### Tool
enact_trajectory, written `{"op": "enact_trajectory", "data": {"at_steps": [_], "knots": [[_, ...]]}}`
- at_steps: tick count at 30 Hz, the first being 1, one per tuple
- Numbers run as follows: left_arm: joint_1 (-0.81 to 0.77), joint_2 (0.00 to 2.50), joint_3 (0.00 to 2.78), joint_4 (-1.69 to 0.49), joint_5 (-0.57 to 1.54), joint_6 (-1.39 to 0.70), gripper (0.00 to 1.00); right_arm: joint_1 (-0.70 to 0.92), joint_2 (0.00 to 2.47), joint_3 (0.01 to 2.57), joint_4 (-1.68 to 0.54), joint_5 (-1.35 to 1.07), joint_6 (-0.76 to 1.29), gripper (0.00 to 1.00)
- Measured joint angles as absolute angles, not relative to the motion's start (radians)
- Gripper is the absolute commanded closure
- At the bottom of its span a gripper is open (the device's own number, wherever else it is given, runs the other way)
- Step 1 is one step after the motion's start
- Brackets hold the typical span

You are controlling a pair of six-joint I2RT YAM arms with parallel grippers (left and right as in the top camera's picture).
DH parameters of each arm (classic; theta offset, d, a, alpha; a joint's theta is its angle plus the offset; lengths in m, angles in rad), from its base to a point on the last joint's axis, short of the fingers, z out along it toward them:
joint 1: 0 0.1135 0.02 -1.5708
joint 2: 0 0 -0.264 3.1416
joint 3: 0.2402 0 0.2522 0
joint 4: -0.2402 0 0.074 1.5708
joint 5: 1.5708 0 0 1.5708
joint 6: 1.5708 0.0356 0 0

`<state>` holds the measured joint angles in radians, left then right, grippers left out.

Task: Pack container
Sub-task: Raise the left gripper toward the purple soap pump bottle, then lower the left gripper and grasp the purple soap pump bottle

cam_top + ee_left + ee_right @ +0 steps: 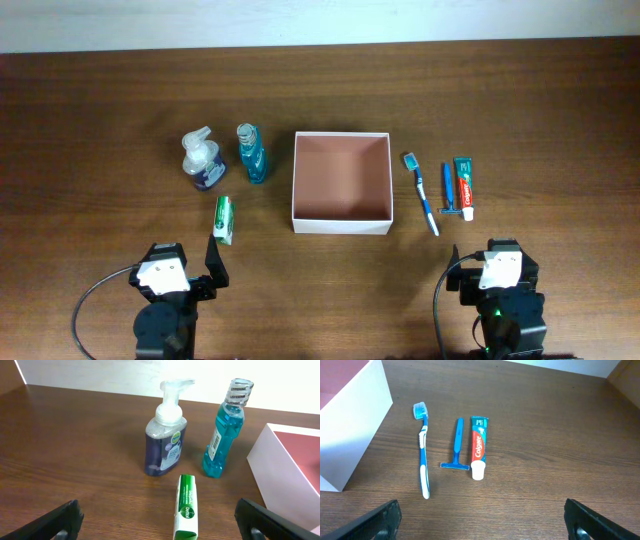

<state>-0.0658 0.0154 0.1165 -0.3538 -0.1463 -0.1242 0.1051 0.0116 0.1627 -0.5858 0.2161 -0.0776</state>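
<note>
Left end effector (160,524), near desk (100,150) edge: fingers spread wide apart. Right end effector (485,521): likewise wide apart. Farther out, between the two and well apart from both: square shallow white container with reddish-brown inside (340,226), flat on the brown wooden desk, open side up

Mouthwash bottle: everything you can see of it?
The mouthwash bottle is clear plastic, filled nearly to the neck with teal-blue liquid, with a clear cap printed LISTERINE and a side label. It stands upright on the table, between the soap pump bottle and the container, touching neither.
</note>
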Motion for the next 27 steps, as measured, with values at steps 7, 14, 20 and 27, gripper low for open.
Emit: {"op": "enact_trajectory", "data": {"at_steps": [7, 14, 20, 27], "knots": [[-0.066, 0.015, 0.116, -0.335, -0.109, -0.124, 0.01, 0.105, 0.012, 0.163, -0.586, 0.216, -0.078, 0.01], [-0.066, 0.133, 0.224, -0.344, -0.047, -0.125, 0.01, 0.105, 0.012, 0.163, -0.585, 0.216, -0.078, 0.01], [-0.066, 0.535, 0.633, -0.434, -0.040, -0.124, 0.01, 0.104, 0.010, 0.162, -0.583, 0.216, -0.078, 0.01], [-0.066, 1.179, 1.211, -0.719, -0.041, -0.089, 0.01, 0.104, 0.011, 0.162, -0.585, 0.216, -0.078, 0.01]]}}
